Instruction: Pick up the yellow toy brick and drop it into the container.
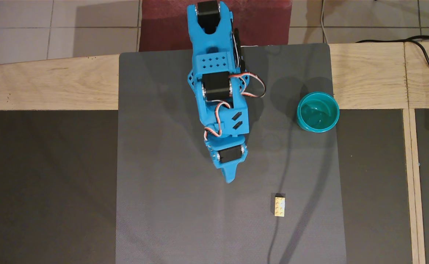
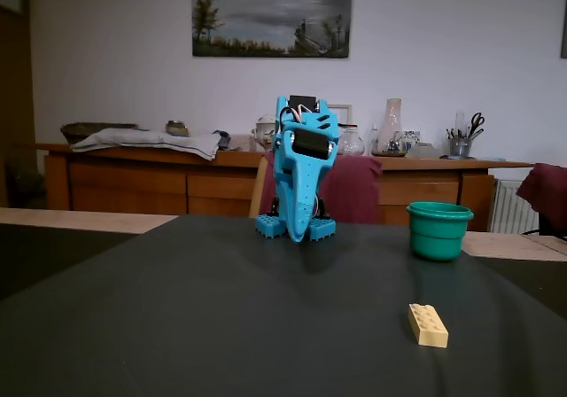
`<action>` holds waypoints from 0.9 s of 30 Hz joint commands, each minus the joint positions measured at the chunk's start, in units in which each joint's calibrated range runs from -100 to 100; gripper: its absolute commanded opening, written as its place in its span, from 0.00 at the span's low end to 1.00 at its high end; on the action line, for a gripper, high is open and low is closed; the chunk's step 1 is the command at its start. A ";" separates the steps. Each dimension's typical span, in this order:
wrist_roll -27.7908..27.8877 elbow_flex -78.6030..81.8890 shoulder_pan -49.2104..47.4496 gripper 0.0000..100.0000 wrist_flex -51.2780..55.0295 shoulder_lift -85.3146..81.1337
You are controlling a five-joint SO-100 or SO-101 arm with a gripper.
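The yellow toy brick (image 1: 280, 206) is lying on the grey mat toward the desk's near edge; I am seeing my hand (image 1: 229, 179) pressed together, empty, well apart from it. Apart like that, I am not risking knocking it aside.

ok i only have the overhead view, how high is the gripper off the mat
observer: in the fixed view the gripper points down at a slant, jaws together, its tip low near the mat, just in front of the arm's base.
operator: is the yellow brick lying flat
observer: yes, from the side the yellow brick rests flat on the mat, studs up, no edge lifted.
operator: and the cup, much taller than the brick
observer: the teal cup stands upright, and its rim sits well above the brick's top.
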 commanded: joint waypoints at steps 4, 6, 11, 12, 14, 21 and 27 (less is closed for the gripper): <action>3.32 -10.10 -5.09 0.01 5.56 -0.01; 3.73 -13.44 -6.48 0.01 7.25 0.07; 6.09 -16.60 -7.64 0.01 7.16 7.16; 6.71 -18.40 -8.88 0.01 7.16 10.44; 7.60 -21.47 -10.42 0.01 7.16 16.26; 8.28 -40.96 -11.74 0.01 6.81 39.53; 12.67 -57.03 -11.66 0.01 6.89 62.05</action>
